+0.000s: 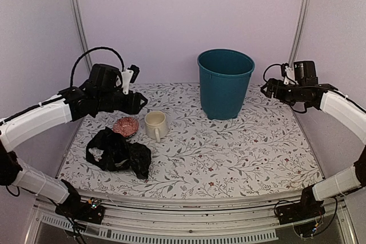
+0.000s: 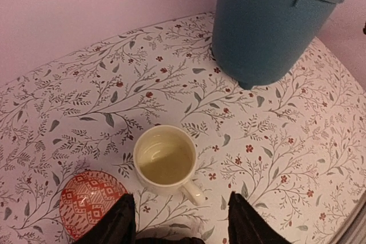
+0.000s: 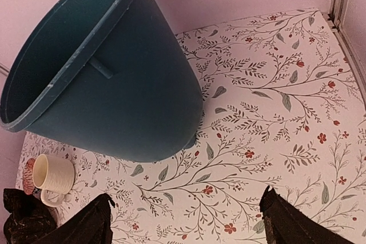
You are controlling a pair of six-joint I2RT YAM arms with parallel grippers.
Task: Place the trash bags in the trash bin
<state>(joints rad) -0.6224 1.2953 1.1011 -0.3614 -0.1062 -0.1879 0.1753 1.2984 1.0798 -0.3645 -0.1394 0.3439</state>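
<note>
The trash bag lies crumpled, black and glossy, on the table's front left; a corner of the bag shows at the bottom left of the right wrist view. The teal trash bin stands upright at the back middle, empty as far as I see. My left gripper hovers open behind the bag, above the mug and dish, with nothing between its fingers. The bin is far ahead of it. My right gripper stands wide open and empty just right of the bin.
A cream mug stands upright beside a small red patterned dish, between the bag and the bin. The mug sits just ahead of my left fingertips. Metal frame posts rise at the back corners of the floral tabletop.
</note>
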